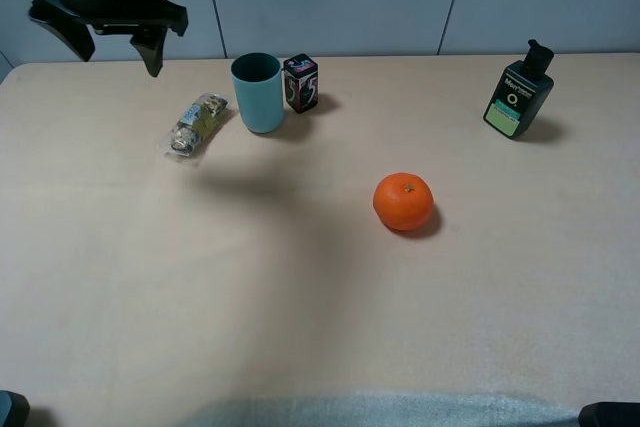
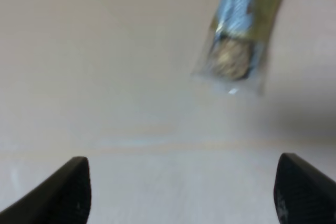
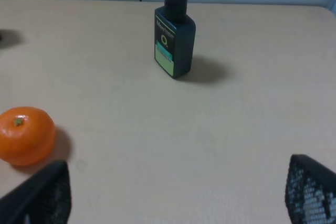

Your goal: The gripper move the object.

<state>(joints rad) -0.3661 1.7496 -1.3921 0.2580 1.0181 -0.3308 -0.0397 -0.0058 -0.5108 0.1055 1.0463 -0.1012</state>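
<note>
The snack bar [image 1: 197, 125] in its clear crinkly wrapper lies on the table at the back left, just left of a teal cup. My left gripper [image 1: 118, 47] hangs above the table's back left corner, up and to the left of the bar, open and empty. In the left wrist view the bar [image 2: 239, 40] lies blurred ahead of the two open fingertips [image 2: 68, 190]. My right gripper [image 3: 173, 198] is open and empty; only its fingertips show, and it is out of the exterior view.
A teal cup [image 1: 258, 92] and a small dark printed box [image 1: 301, 83] stand right of the bar. An orange fruit [image 1: 403, 201] sits mid-table, also in the right wrist view [image 3: 25, 135]. A dark bottle [image 1: 518, 94] stands back right [image 3: 174, 40].
</note>
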